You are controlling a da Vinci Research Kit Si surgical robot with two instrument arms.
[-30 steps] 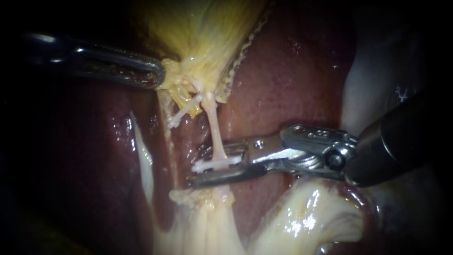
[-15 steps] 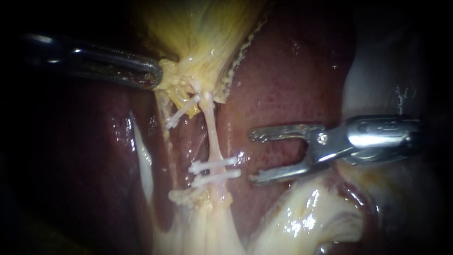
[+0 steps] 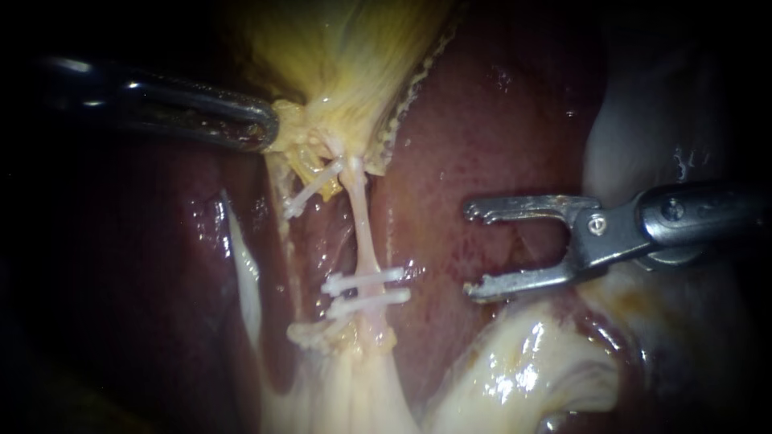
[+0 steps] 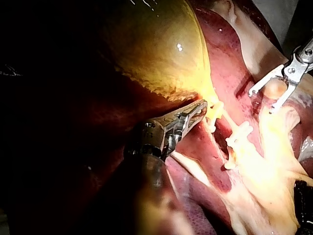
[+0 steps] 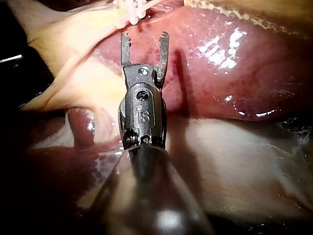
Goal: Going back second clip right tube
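Note:
The pale right tube (image 3: 362, 229) runs down from the yellow gallbladder (image 3: 346, 72) and carries two white clips (image 3: 366, 281) (image 3: 370, 303), one just below the other. A further white clip (image 3: 310, 189) sits slantwise on the left tube. My right instrument (image 3: 473, 251) stands to the right of the two clips, apart from them, its jaws open and empty over the liver (image 3: 482, 137). The right wrist view shows the same open jaws (image 5: 144, 41) with the clips (image 5: 133, 9) ahead. My left instrument (image 3: 269, 130) is shut on the gallbladder's lower end (image 4: 208, 105).
Pale glistening fatty tissue (image 3: 515, 370) lies below my right instrument. A white strand (image 3: 245, 265) runs along the liver left of the tubes. My right instrument (image 4: 268, 98) appears in the left wrist view beyond the clips (image 4: 238, 134).
My right instrument's jaws opened off the right tube, leaving a second clip just above the first, and drew back to the right. The left instrument held still.

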